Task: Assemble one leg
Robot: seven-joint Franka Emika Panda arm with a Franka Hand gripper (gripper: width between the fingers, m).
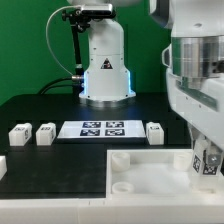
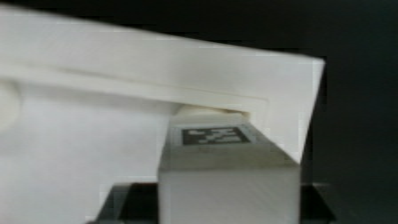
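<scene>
1. Here, the claw [image 1: 205, 160] is pinching the leg [image 1: 208, 163]. In the wrist view the leg [image 2: 222, 170] rises from between the dark fingers, and its black-and-white tag faces the camera.
2. The leg's tagged end is pressed up against the edge of the large white tray [image 2: 143, 70], close to one of its corners. Whether it sits in a socket cannot be told.
3. In the exterior view the tray [image 1: 140, 165] lies flat on the black bench [image 1: 30, 110], nearest the camera. The arm [image 1: 200, 70] comes down over the tray's corner on the exterior view's right.
4. The marker board [image 1: 100, 128] lies flat on the bench beyond the tray, in front of the robot's base [image 1: 105, 65].
5. Three other legs lie on the bench in a row with the board. Two are on the exterior view's left of it [image 1: 20, 133] [image 1: 45, 133], near each other but apart, and one is just beside it on the exterior view's right [image 1: 155, 132].
6. None of these three touches the tray or the claw.
</scene>
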